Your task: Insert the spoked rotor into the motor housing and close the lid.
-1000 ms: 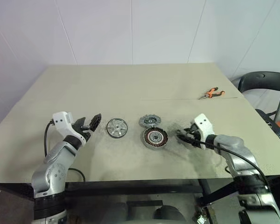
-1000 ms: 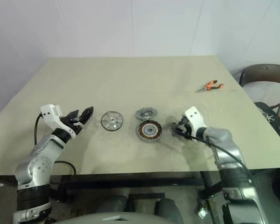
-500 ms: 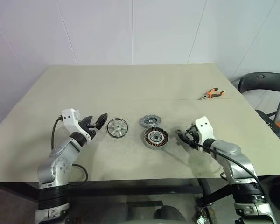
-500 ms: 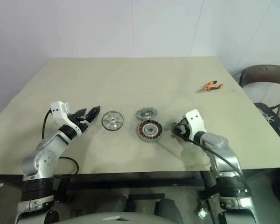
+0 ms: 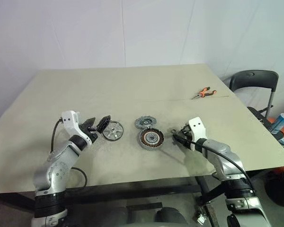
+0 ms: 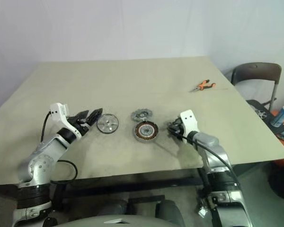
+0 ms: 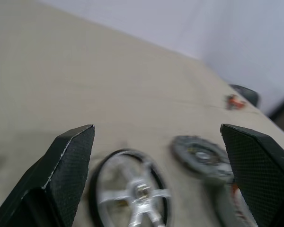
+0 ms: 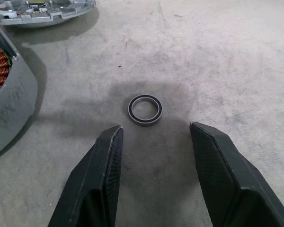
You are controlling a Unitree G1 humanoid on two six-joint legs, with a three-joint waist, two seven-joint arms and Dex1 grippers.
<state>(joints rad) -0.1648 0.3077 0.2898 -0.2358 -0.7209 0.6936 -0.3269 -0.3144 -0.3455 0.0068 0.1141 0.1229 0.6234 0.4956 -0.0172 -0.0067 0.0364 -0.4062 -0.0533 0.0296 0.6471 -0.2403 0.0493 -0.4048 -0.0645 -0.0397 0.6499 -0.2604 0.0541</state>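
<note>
The motor housing (image 5: 151, 138), ringed with copper windings, lies at the table's middle front. Just behind it rests the dull grey lid, and the shiny silver spoked rotor lies flat to their left. My left gripper (image 5: 99, 124) hovers open just left of the rotor, which shows low between its fingers (image 7: 68, 161) in the left wrist view. To the right of the housing, my right gripper (image 5: 176, 136) is open and tilted down at the table. A small dark ring (image 8: 145, 109) lies just past its fingertips.
Orange-handled pliers (image 5: 203, 92) lie far back on the right of the table (image 5: 132, 90). A dark chair (image 5: 253, 82) and a blue can (image 5: 280, 121) are beyond the table's right edge.
The camera has turned, shifting the whole scene. My right gripper has stayed in about the same place. The left gripper has swung slightly toward the rotor. The parts have not moved.
</note>
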